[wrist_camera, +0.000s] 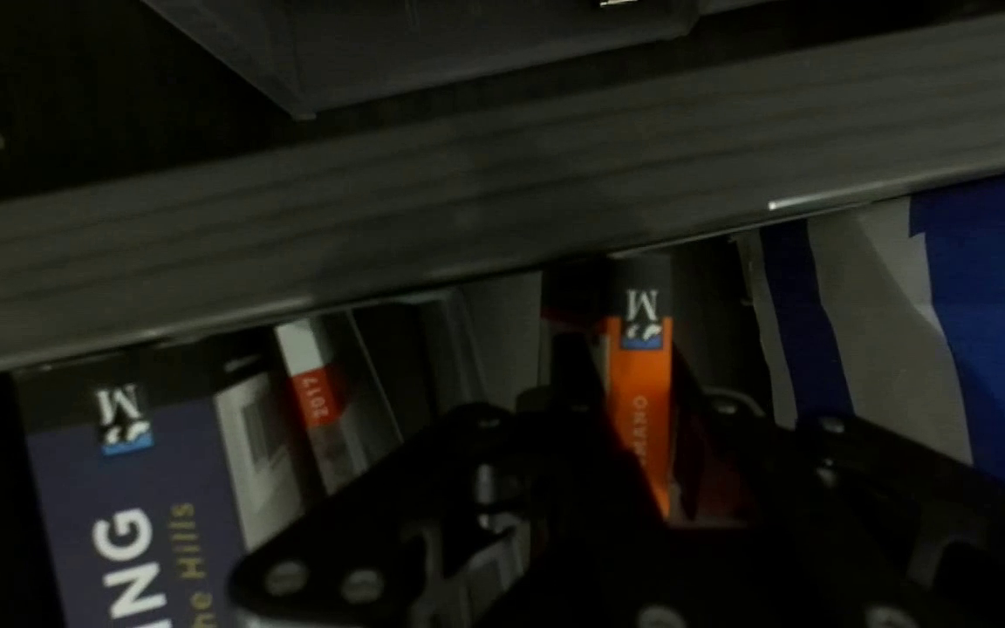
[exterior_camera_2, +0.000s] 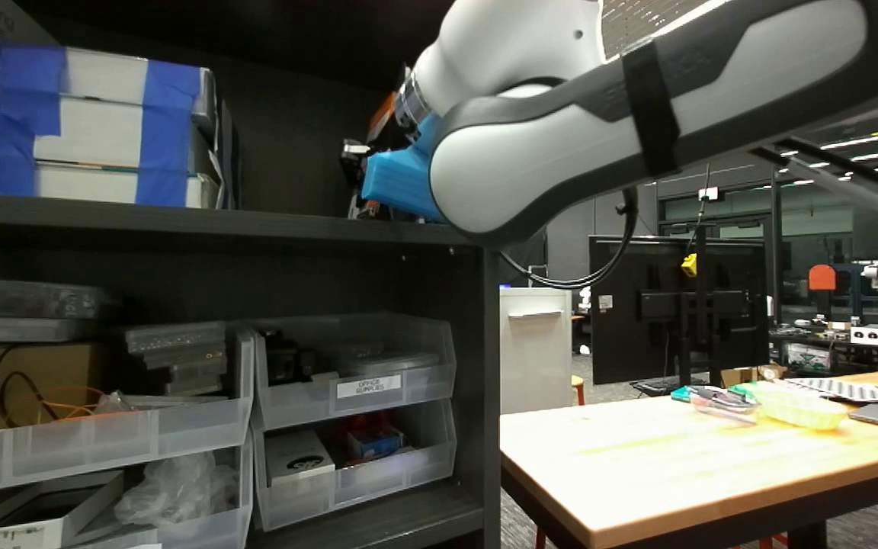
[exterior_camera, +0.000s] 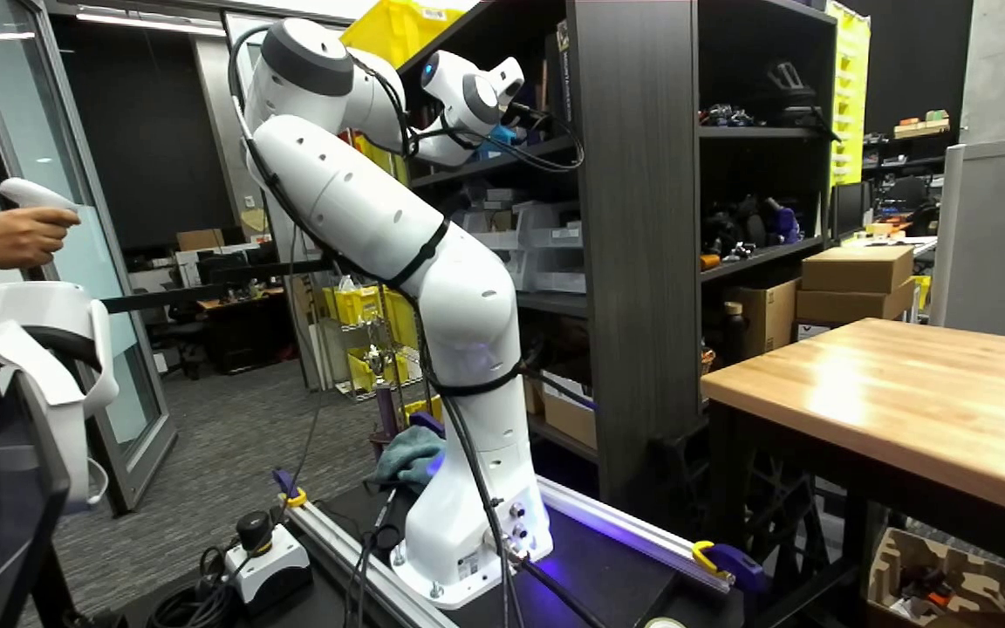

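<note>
"So, what was the gripper (wrist_camera: pixel 633 375) up to there?"

"It was at the shelf (wrist_camera: pixel 468 227), its jaws closed about the orange book (wrist_camera: pixel 640 419). The spine showed between the dark fingers in the wrist view, though how firm the pinch was, I couldn't tell."

"And where did that book stand?"

"On that shelf, upright as far as I could judge, its foot close to the front edge. A dark gap parted it from the blue-taped boxes (wrist_camera: pixel 891 331); on its other side, farther off, came a thin book with a red 2017 band (wrist_camera: pixel 317 397), then a purple-blue book (wrist_camera: pixel 136 480) beside that. Clear bins (exterior_camera_2: pixel 424 381) sat under the same shelf in an exterior view."

"Which step did you take it for?"

"The grasp itself. The jaws looked set on the spine, and I saw no sign that the book was out of its row."

"Then what did the next move call for?"

"To my mind, a check that the pinch was sound before anything shifted. After that, a slow, straight motion suited best: the shelf edge lay close, and a tilt could have let so narrow a spine twist loose."
</note>
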